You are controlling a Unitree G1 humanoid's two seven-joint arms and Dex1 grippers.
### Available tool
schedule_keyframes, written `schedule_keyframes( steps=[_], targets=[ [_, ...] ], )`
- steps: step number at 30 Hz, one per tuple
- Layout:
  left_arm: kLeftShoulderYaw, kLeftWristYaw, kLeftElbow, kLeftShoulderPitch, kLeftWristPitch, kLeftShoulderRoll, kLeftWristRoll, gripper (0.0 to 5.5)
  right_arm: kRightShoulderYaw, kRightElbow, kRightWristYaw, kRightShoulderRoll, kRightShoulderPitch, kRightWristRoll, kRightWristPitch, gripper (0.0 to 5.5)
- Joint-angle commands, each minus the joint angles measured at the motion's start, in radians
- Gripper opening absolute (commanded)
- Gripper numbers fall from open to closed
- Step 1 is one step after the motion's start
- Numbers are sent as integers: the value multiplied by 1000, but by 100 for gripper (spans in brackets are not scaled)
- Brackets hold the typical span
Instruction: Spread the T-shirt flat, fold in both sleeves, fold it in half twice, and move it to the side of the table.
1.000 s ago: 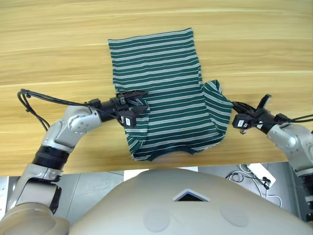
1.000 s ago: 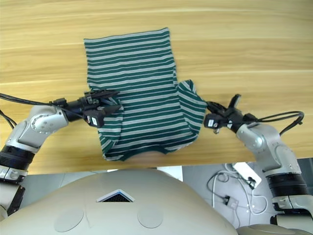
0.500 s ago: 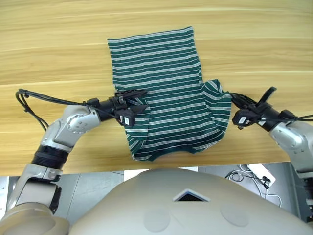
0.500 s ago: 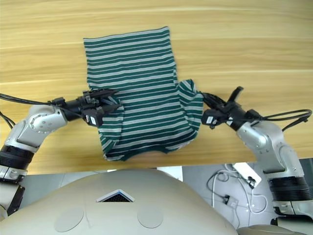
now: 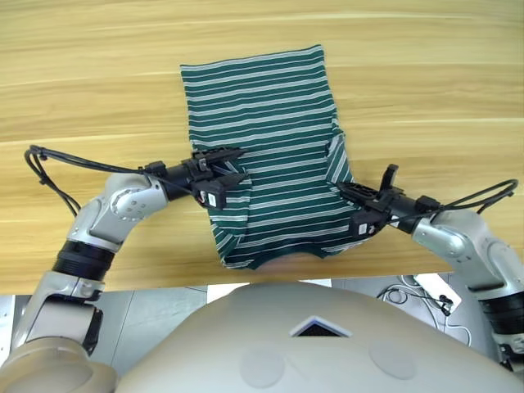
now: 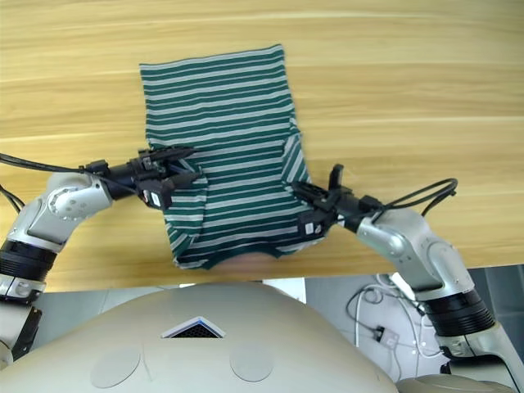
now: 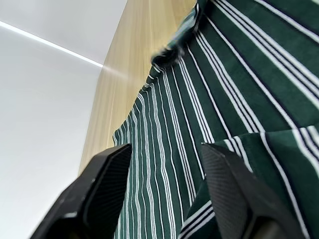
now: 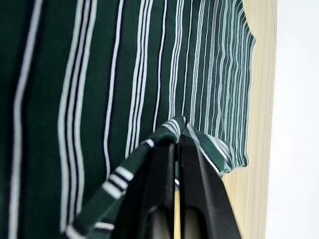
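Note:
A green T-shirt with white stripes (image 5: 262, 106) lies on the wooden table (image 5: 90, 74), its hem at the far side and its collar end near the front edge. My left gripper (image 5: 244, 162) hovers open over the shirt's left side, where the left sleeve lies folded in; in the left wrist view its fingers (image 7: 107, 184) stand apart above the striped cloth (image 7: 224, 74). My right gripper (image 5: 341, 187) is shut on the right sleeve (image 5: 335, 157) and holds it over the shirt's right part. In the right wrist view its fingertips (image 8: 167, 154) pinch a raised fold of the sleeve (image 8: 169, 127).
Bare wood stretches to the left, right and far side of the shirt. The table's front edge (image 5: 147, 282) runs just below the collar end. Cables (image 5: 430, 293) lie on the floor beyond that edge at the right.
My right gripper has moved left and inward with the sleeve, drawing it from the shirt's right side over the body. The left gripper has stayed open in about the same place.

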State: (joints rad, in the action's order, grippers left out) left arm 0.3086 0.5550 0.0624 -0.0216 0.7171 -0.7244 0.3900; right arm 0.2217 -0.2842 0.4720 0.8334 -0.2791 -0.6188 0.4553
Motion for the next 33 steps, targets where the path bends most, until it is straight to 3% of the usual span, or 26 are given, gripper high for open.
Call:
schedule_keyframes(
  steps=[1, 10, 24, 33],
  targets=[
    [7, 7, 1, -13, 4, -2, 3, 262, 27, -19, 29, -25, 37, -10, -12, 2],
    [10, 11, -2, -8, 3, -1, 1, 262, 111, 58, 66, -115, 134, -42, -80, 2],
    [14, 15, -17, 0, -4, 1, -5, 262, 178, 33, 106, -150, 142, -49, -118, 2],
    [8, 50, -49, 17, -44, -8, -95, 262, 156, -17, 104, -202, 158, 38, -143, 160]
  ],
)
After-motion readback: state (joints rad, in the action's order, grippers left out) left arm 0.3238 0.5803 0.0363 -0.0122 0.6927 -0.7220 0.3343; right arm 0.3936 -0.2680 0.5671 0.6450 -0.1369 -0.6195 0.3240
